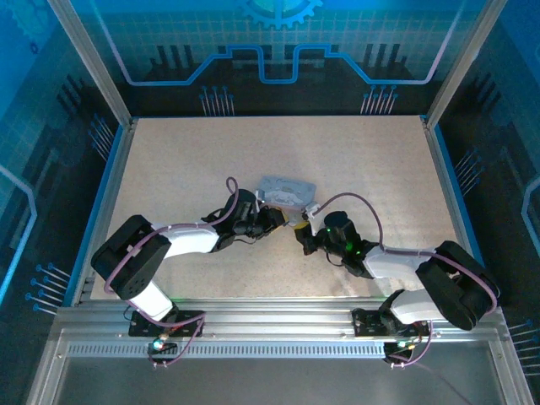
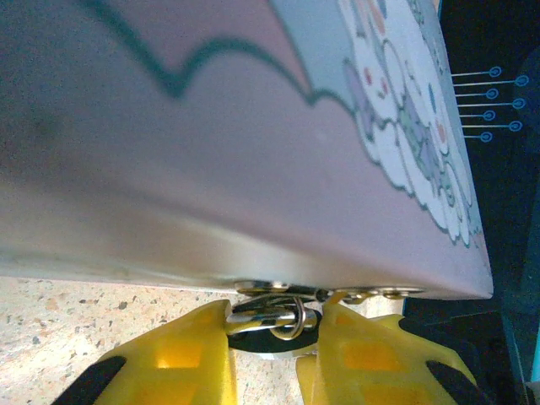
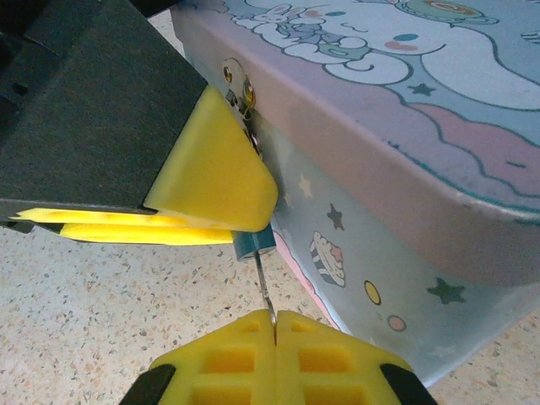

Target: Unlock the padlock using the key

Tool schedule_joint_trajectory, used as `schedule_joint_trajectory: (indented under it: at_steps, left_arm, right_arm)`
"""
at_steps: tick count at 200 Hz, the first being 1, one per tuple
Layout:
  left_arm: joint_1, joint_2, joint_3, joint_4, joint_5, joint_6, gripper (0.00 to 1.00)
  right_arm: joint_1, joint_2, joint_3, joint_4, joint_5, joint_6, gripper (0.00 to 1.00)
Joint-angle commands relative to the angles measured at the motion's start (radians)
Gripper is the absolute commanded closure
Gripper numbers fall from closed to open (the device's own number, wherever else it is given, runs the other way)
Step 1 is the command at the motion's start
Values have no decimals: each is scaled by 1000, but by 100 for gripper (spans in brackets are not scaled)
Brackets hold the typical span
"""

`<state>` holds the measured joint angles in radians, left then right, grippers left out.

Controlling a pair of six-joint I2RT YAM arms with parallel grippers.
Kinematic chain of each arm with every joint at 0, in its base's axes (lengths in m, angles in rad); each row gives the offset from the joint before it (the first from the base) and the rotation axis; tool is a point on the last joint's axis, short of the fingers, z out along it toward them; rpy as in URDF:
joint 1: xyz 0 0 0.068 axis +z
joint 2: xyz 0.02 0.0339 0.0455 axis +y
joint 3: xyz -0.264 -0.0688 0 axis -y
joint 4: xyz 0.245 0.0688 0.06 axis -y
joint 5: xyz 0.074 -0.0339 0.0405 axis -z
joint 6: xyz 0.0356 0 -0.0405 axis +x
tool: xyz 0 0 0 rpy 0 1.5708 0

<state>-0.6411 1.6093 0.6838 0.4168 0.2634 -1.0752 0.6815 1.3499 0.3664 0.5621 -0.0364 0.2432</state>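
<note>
The padlock (image 2: 263, 320) is a tiny silvery lock hanging from the hasp (image 3: 240, 88) on the front of the lavender cartoon tin (image 1: 287, 191). My left gripper (image 2: 274, 319) is shut on its metal body, one yellow finger on each side. In the right wrist view the lock's bluish end (image 3: 253, 245) pokes out under the left gripper's finger (image 3: 218, 179). The thin key (image 3: 263, 283) runs from that end down into my right gripper (image 3: 274, 321), which is shut on it. Seen from above, the left gripper (image 1: 277, 218) and right gripper (image 1: 298, 233) meet just in front of the tin.
The tin (image 3: 405, 126) stands on the speckled table (image 1: 354, 160) near its middle, right behind both grippers. Metal frame posts and blue walls (image 1: 101, 152) ring the table. Both arms reach in from the near rail (image 1: 270, 325).
</note>
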Motion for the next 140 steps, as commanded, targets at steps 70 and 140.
schedule_joint_trajectory:
  at_steps: [70,140]
  left_arm:
    - [-10,-38,-10,22,34,-13,83]
    - [-11,-47,-17,60,39,-52,83]
  right_arm:
    - [-1,30,41,54,-3,13,98]
    - [1,52,34,145,-39,22,98]
